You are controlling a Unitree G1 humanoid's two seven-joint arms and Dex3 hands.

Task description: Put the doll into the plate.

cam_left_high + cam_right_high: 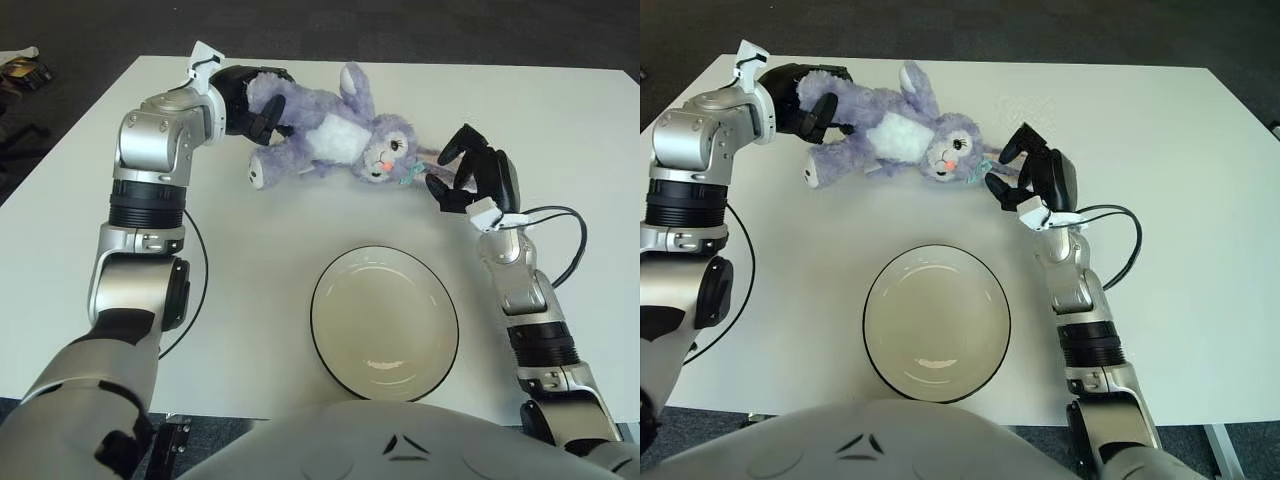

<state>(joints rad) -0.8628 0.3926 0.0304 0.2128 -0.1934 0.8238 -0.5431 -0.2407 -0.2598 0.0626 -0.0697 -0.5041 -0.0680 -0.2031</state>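
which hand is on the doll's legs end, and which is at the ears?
The left hand grips the doll at its leg end. The right hand is at the ears, fingers around them, beyond the plate.

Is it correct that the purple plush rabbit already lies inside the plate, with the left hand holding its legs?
No. In the left eye view the purple plush rabbit lies on the table behind the plate. The left hand does hold its legs.

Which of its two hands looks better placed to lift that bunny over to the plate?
Probably the left hand: its fingers already wrap the bunny at the legs. The right hand is open over the ears, gripping nothing yet. The plate sits empty nearer the robot.
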